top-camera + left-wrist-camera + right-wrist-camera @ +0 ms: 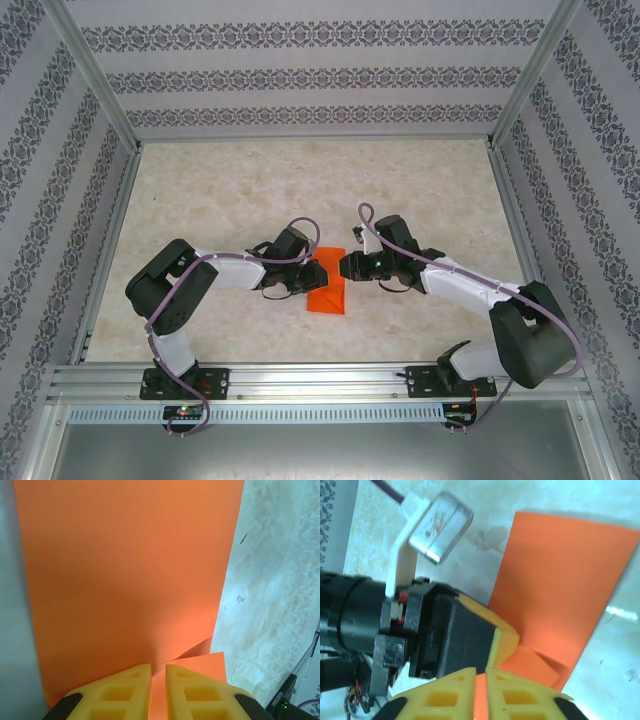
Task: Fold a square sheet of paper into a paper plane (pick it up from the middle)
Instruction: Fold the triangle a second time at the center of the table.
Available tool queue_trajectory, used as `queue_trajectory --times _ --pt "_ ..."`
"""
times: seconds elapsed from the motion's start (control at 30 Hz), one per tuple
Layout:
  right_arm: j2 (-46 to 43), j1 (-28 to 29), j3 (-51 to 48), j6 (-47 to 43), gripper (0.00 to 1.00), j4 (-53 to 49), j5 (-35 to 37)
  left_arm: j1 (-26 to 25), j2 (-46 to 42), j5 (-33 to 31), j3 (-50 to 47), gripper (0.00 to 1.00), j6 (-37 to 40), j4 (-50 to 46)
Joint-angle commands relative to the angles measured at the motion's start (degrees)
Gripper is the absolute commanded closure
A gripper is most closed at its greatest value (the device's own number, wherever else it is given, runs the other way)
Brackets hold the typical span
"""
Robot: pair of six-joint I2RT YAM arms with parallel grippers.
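Observation:
The square sheet of paper (329, 290), bright orange and folded into a narrower shape, is in the middle of the table between both arms. My left gripper (310, 272) meets its middle from the left, my right gripper (341, 268) from the right. In the left wrist view the paper (125, 570) stretches away from the gripper (158, 669), whose yellow fingers (125, 687) are shut on its near edge, with a small folded flap (205, 662) beside them. In the right wrist view the gripper (481, 672) is nearly shut over the paper (560, 585), right beside the left gripper's fingertip (506, 641).
The marble-patterned tabletop (300, 180) is fenced by a metal frame and patterned walls (300, 80). An aluminium rail (320, 380) with both arm bases runs along the near edge. The left wrist's camera (440, 525) hangs close to the right gripper.

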Motion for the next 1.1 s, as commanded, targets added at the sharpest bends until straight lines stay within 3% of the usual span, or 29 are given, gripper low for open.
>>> queue_trajectory --times 0.0,0.2,0.57,1.07 --pt "-0.76 3.12 -3.73 6.24 0.9 3.8 -1.38 -1.15 1.05 -1.87 -0.7 0.82 1.48 -1.63" --pt "1.72 7.34 -4.2 9.71 0.93 5.7 0.32 -1.24 0.95 -1.88 -0.61 0.82 1.59 -1.72" --pt "8.39 7.82 1.06 9.03 0.92 1.29 0.78 -1.26 1.39 -1.43 -0.01 0.82 2.03 -2.35" --pt "12.66 8.06 -0.4 7.47 0.9 0.24 1.61 -1.22 0.88 -1.92 0.09 0.82 2.64 -3.41"
